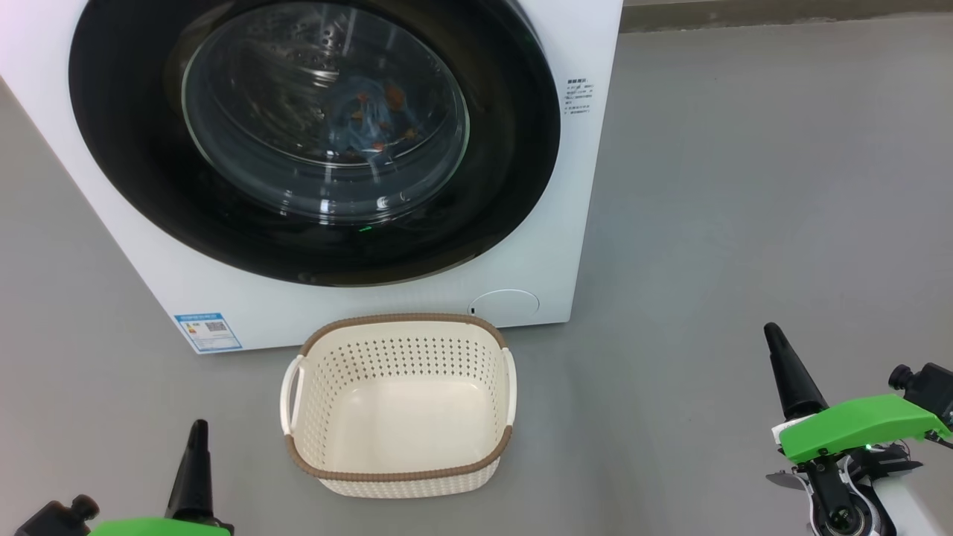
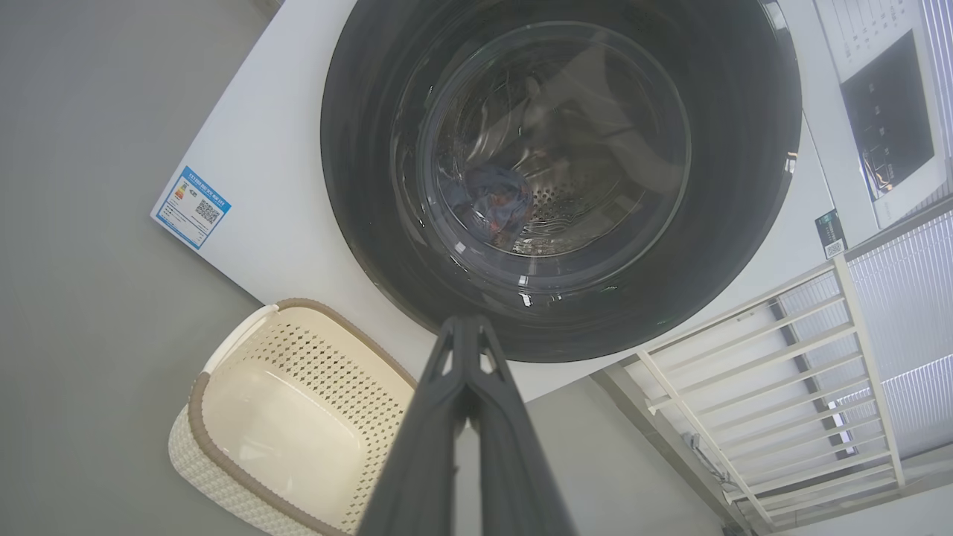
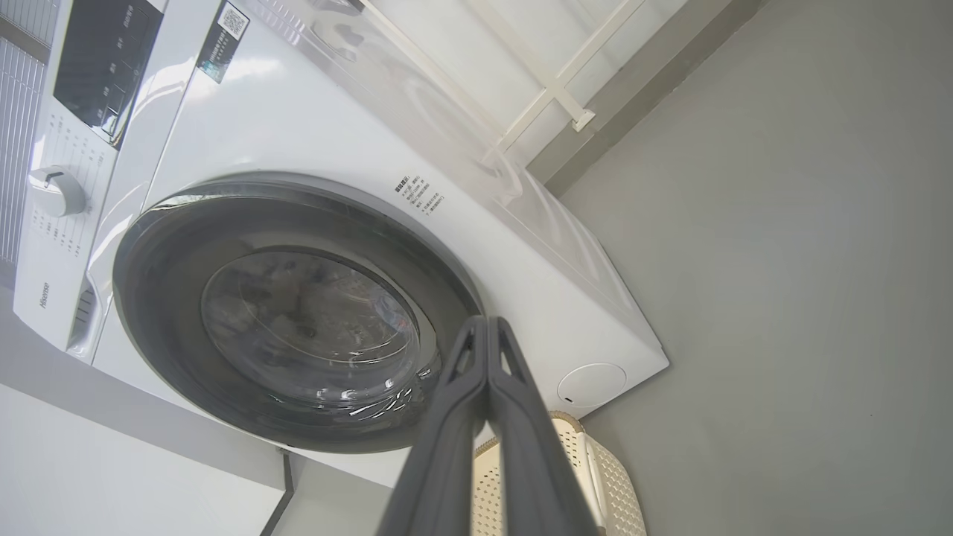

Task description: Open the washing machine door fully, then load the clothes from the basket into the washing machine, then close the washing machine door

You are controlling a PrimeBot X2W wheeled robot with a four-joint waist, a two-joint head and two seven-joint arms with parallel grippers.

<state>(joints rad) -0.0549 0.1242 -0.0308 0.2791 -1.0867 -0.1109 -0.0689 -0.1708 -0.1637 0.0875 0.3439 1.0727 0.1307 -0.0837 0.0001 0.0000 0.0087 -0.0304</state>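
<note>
Left claw (image 1: 198,435), fingers pressed together and holding nothing, points up from the lower left. Right claw (image 1: 774,339), also pressed together and holding nothing, rises at the lower right. Between them, nearer the left claw, the basket (image 1: 406,318) sits empty on the grey floor (image 1: 744,186), just in front of the washing machine (image 1: 584,186). Ahead of both claws, the washing machine door (image 1: 126,149) lies flush against the front, with the clothes (image 1: 368,112) behind its glass. The task looks finished. Bare floor lies open to the right.

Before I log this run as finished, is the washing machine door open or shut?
Shut. The washing machine door sits flush against the washing machine all round, and the clothes show behind its glass.
</note>
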